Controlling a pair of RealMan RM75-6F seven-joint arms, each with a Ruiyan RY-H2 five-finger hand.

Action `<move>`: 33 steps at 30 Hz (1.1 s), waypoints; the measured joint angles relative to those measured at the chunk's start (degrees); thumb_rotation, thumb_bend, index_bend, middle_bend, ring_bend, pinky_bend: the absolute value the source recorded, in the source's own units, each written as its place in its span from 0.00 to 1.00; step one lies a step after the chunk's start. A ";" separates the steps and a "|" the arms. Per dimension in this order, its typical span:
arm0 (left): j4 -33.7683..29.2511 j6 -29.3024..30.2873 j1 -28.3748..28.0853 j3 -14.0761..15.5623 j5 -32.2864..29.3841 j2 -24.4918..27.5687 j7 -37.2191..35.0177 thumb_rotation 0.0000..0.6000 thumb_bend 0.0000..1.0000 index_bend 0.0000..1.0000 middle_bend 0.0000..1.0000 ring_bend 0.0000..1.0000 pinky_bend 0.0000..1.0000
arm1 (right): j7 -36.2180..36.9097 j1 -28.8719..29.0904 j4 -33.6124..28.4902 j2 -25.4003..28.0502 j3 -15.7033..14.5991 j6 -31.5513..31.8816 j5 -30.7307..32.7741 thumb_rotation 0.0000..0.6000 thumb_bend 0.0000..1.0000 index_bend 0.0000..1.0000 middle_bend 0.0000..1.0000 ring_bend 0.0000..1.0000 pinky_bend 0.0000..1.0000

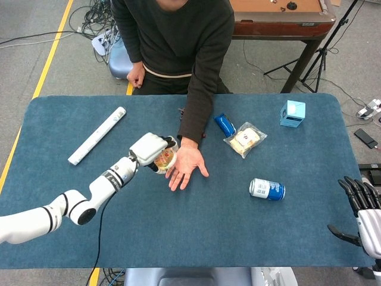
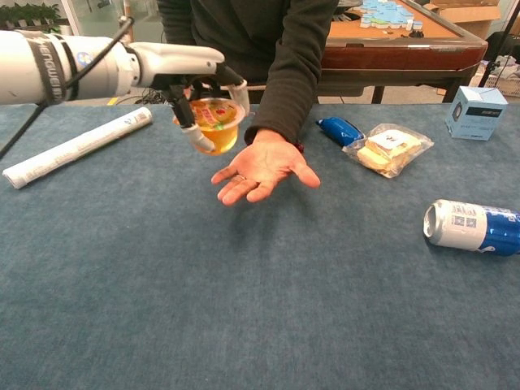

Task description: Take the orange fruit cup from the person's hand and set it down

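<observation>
My left hand grips the orange fruit cup from above and holds it in the air, above the table and just left of the person's hand. That palm lies open and bare, facing up. The cup is clear plastic with orange jelly and a printed lid, tilted a little. My right hand hangs open at the table's right front edge, far from everything; the chest view does not show it.
On the blue table lie a white rolled tube at the left, a blue packet, a bagged sandwich, a blue can and a light-blue box.
</observation>
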 measured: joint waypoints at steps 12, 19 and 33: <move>6.74 0.54 5.25 4.02 -1.15 -0.71 -1.17 1.00 0.14 0.45 0.28 0.41 0.62 | -1.58 0.45 -1.40 0.22 0.02 -0.35 -0.69 1.00 0.07 0.02 0.04 0.00 0.06; 13.73 -1.33 5.96 4.44 -2.65 -5.81 -1.23 1.00 0.14 0.42 0.28 0.41 0.57 | -2.27 0.29 -2.04 0.43 -0.04 -0.37 -0.37 1.00 0.07 0.02 0.04 0.00 0.06; 13.65 -3.47 5.74 3.04 -5.30 -7.12 1.19 1.00 0.14 0.00 0.00 0.01 0.18 | -1.92 0.06 -1.82 0.49 0.03 -0.23 0.09 1.00 0.07 0.02 0.04 0.00 0.06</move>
